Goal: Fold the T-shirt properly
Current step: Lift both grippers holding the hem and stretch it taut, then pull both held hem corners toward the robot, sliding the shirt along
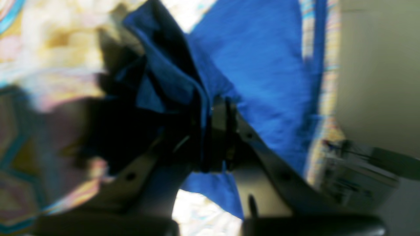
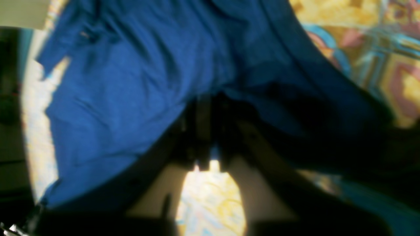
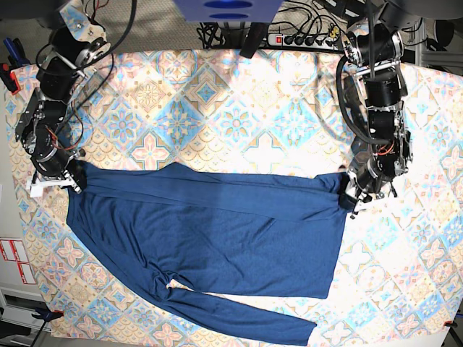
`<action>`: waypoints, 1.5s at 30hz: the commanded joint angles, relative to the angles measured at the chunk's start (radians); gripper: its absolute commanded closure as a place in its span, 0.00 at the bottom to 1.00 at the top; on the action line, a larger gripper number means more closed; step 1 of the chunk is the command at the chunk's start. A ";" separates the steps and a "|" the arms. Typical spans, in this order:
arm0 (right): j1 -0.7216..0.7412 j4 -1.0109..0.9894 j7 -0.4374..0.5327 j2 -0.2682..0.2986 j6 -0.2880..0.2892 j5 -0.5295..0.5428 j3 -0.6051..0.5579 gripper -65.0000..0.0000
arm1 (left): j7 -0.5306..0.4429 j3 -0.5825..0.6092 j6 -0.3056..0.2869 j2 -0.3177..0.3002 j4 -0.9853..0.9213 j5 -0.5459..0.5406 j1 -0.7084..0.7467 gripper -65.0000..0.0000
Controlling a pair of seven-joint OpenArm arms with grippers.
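Observation:
The dark navy T-shirt [image 3: 210,231] lies spread across the patterned tablecloth [image 3: 239,123], with a fold running along its upper edge and one long sleeve [image 3: 239,318] trailing to the lower front. My left gripper [image 3: 349,196] is shut on the shirt's upper right corner; in the left wrist view the fingers [image 1: 226,127] pinch bunched blue cloth [image 1: 262,65]. My right gripper [image 3: 72,182] is shut on the upper left corner; in the right wrist view the cloth [image 2: 131,82] drapes over the gripper [image 2: 210,131]. Both wrist views are blurred.
A power strip and cables [image 3: 304,40] lie along the table's far edge. Red-and-white labels [image 3: 14,260] sit off the table's left side. The tablecloth reaches the table edges on all sides.

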 commanded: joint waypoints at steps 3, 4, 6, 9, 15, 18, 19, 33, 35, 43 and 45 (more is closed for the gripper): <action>0.017 0.024 0.007 0.021 0.007 0.011 0.001 0.77 | -0.004 0.020 -0.010 -0.019 0.018 0.040 -0.029 0.79; 0.015 0.027 0.007 0.022 0.007 0.011 0.001 0.73 | 0.015 0.037 -0.010 -0.020 0.018 0.048 -0.031 0.71; 0.012 0.052 -0.020 0.022 0.007 0.009 0.006 0.66 | 0.049 0.046 -0.011 -0.020 0.021 0.051 -0.032 0.58; -0.029 0.127 -0.037 0.022 0.007 0.009 0.006 0.63 | 0.095 0.044 -0.014 -0.020 0.055 0.047 -0.026 0.43; -0.118 0.297 -0.046 0.022 0.007 0.011 0.006 0.63 | 0.150 0.044 -0.013 -0.020 0.297 -0.070 0.106 0.13; -0.144 0.335 -0.074 0.022 0.007 0.012 0.006 0.63 | 0.150 0.044 -0.013 -0.020 0.337 -0.131 0.161 0.05; -0.152 0.343 -0.077 0.022 0.007 0.012 0.007 0.63 | 0.150 0.044 -0.013 -0.020 0.337 -0.145 0.175 0.04; -0.189 0.357 -0.078 0.022 0.007 0.012 0.007 0.63 | 0.138 -0.023 -0.011 -0.014 0.317 -0.148 0.267 0.04; -0.186 0.357 -0.078 0.021 0.007 0.012 0.007 0.63 | 0.122 -0.020 -0.011 -0.014 0.282 -0.148 0.244 0.04; -0.183 0.357 -0.078 0.021 0.007 0.012 0.006 0.63 | 0.073 -0.015 -0.011 -0.014 0.079 -0.147 0.112 0.04; -0.183 0.357 -0.078 0.021 0.007 0.012 0.006 0.63 | 0.058 -0.015 -0.013 -0.014 0.022 -0.145 0.078 0.04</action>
